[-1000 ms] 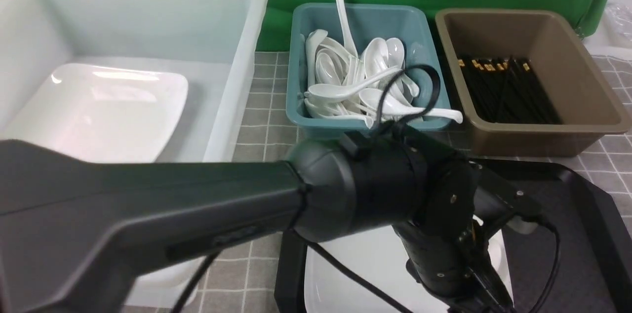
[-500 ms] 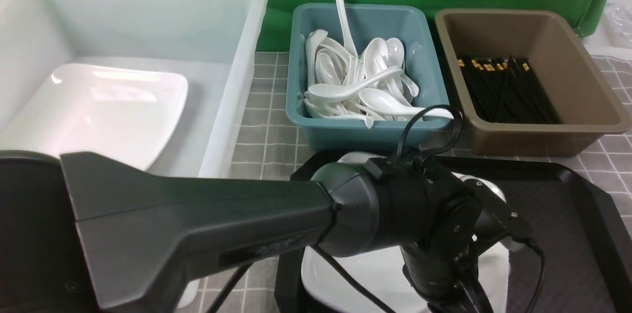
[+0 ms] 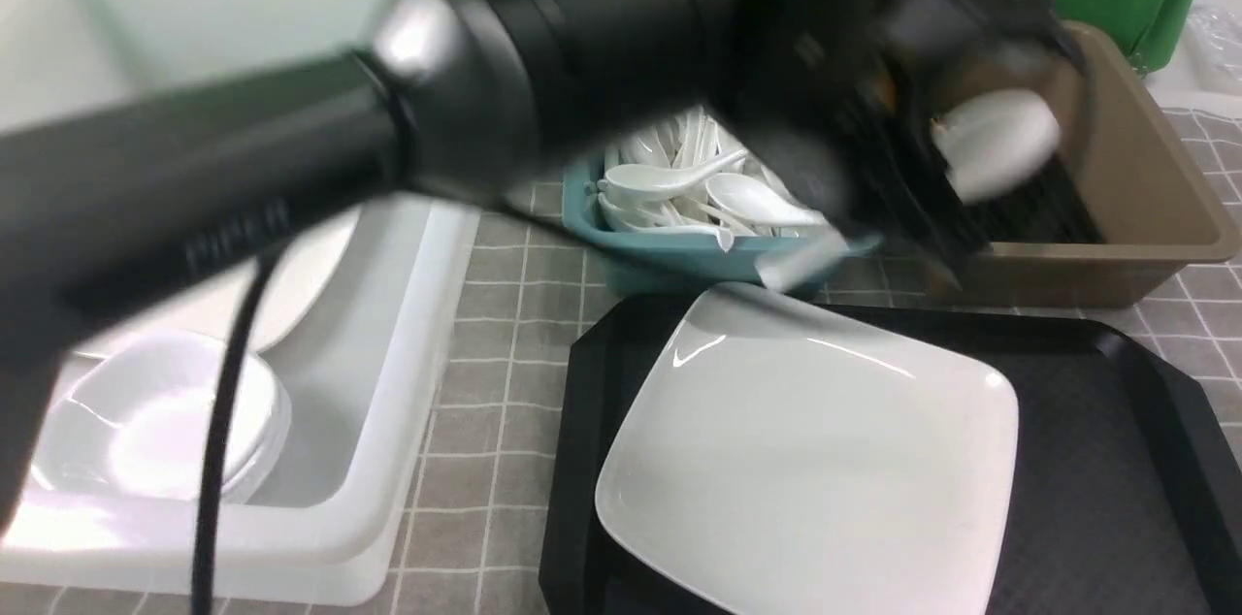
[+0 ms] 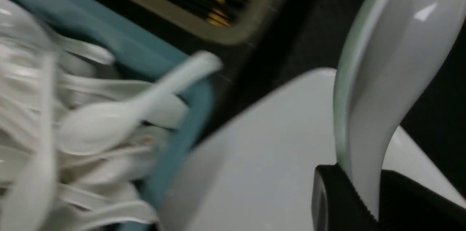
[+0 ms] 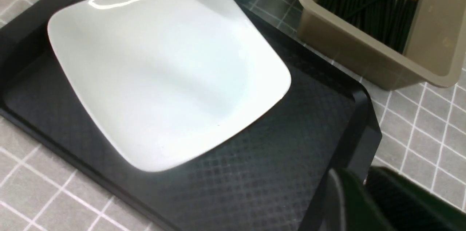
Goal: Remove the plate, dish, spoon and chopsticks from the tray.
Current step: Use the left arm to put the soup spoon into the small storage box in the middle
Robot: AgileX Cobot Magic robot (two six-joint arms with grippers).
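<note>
Front view — teal bin (image 3: 670, 258): spoons (image 3: 679, 183) | brown tub (image 3: 1150, 198): chopsticks (image 3: 1048, 212) | tray (image 3: 1096, 382) — plate (image 3: 815, 450)

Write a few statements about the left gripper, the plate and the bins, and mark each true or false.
1. The left gripper is shut on a spoon. True.
2. The plate is off the tray. False: it lies on the tray.
3. The brown bin holds chopsticks. True.
4. The teal bin is empty. False: it holds a heap of white spoons.
</note>
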